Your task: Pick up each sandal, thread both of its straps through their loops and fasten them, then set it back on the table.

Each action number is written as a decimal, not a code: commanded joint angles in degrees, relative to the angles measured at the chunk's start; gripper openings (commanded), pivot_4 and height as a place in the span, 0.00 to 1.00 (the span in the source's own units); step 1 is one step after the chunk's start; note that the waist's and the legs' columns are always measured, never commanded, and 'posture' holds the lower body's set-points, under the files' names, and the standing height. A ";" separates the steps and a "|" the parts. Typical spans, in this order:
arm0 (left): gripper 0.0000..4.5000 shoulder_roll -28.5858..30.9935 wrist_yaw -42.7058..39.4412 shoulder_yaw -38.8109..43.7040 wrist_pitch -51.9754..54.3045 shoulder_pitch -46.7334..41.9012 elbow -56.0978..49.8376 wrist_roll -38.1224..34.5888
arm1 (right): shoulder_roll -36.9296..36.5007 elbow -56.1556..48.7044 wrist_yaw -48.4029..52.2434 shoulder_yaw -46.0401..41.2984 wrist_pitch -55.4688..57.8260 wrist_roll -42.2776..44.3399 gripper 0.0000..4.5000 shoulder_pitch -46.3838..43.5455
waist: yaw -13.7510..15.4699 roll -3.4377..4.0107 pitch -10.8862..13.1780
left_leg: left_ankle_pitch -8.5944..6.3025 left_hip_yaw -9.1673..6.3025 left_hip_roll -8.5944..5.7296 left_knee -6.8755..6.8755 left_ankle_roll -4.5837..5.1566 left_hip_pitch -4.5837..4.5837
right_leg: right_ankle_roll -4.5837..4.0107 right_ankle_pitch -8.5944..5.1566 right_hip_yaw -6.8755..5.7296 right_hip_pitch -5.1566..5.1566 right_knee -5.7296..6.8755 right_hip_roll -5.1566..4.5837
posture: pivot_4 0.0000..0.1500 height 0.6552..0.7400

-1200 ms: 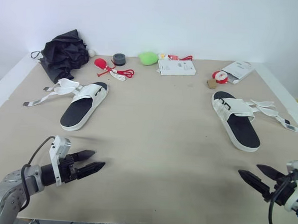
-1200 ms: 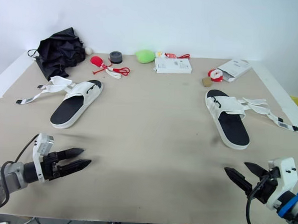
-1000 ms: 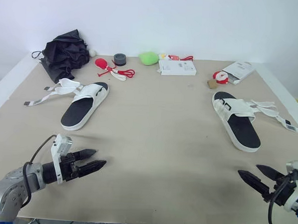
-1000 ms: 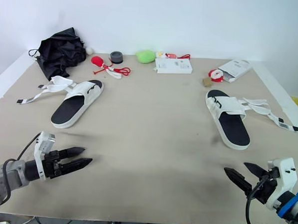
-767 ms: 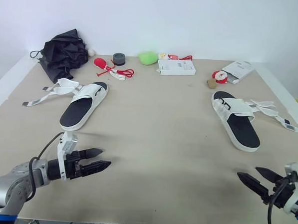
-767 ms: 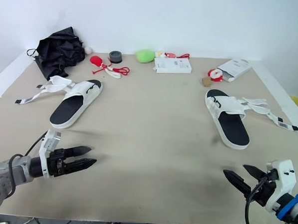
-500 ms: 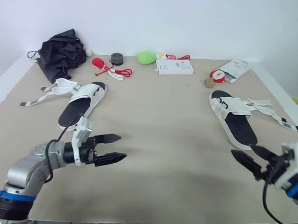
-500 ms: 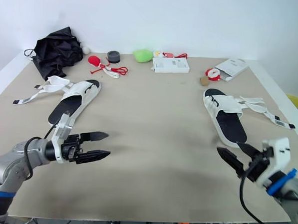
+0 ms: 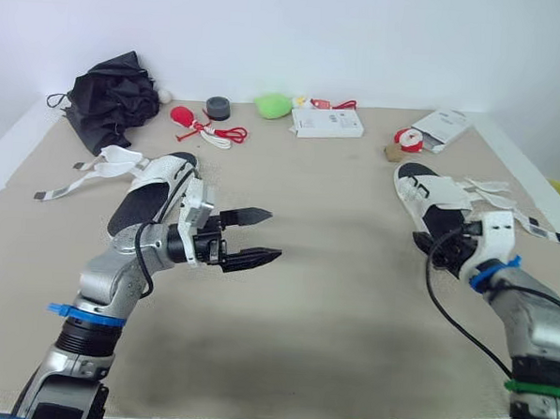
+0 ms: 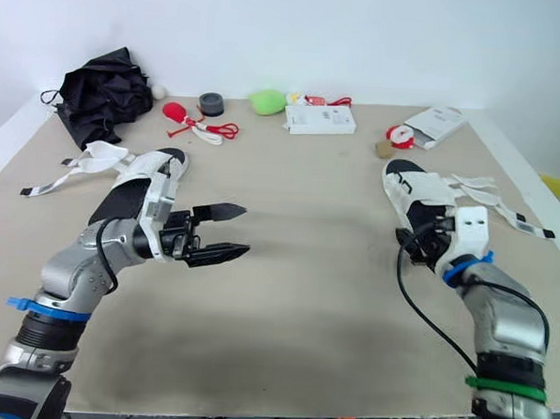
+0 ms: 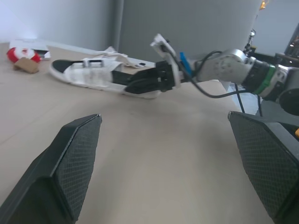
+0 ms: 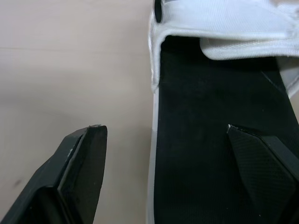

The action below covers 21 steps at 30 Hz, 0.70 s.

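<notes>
The beige tabletop (image 9: 337, 194) carries a crumpled black fabric bundle (image 9: 112, 96) at its far left corner. A white sandal with a black footbed (image 9: 164, 173) lies near the left edge, its loose straps trailing toward that edge. The matching white right sandal (image 9: 438, 193) lies near the right edge, straps splayed outward. The left gripper (image 9: 275, 234) hovers over the tabletop's middle, fingers spread wide. The right gripper (image 12: 163, 127) straddles the right sandal's inner heel edge, fingers spread, one over the footbed and one over bare tabletop.
</notes>
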 commanded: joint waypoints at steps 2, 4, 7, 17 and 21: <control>1.00 -1.24 -0.64 -0.11 -1.41 -0.91 -0.17 0.03 | 0.66 9.92 -0.86 2.57 -6.61 -4.80 0.98 -7.67 | -0.07 -0.01 0.01 | 0.03 0.08 0.01 0.02 0.05 0.00 | 0.02 0.10 0.09 -0.04 0.00 0.02 | 1.00 1.00; 1.00 -2.12 -0.06 0.30 -0.95 -0.93 -0.34 -0.63 | 0.82 15.56 -1.35 3.71 -9.39 -6.91 0.98 -12.41 | -0.09 -0.02 0.01 | 0.08 0.17 0.01 0.02 0.10 -0.02 | 0.05 0.20 0.19 -0.10 0.00 0.02 | 1.00 1.00; 1.00 -2.53 0.26 0.84 -0.34 -0.40 -0.98 -1.06 | 0.58 21.39 -1.11 4.41 -13.10 -8.60 0.98 -17.05 | -0.12 -0.02 0.02 | 0.17 0.40 0.01 0.02 0.22 -0.05 | 0.12 0.36 0.43 -0.25 0.03 0.02 | 1.00 1.00; 1.00 -2.93 3.30 2.50 1.04 2.44 -3.24 -2.68 | -1.21 26.71 1.89 4.91 -13.27 -10.13 0.98 -18.24 | -0.09 -0.01 0.01 | 0.14 0.65 0.00 0.02 0.27 -0.12 | 0.10 0.41 0.68 -0.39 0.04 -0.07 | 1.00 1.00; 1.00 -2.94 3.77 2.38 0.85 2.76 -3.20 -2.55 | -2.18 24.22 5.04 7.70 -8.80 -11.73 0.98 -14.58 | -0.07 -0.02 0.01 | 0.15 0.64 0.02 0.02 0.26 -0.09 | 0.10 0.42 0.69 -0.38 0.04 -0.07 | 1.00 1.00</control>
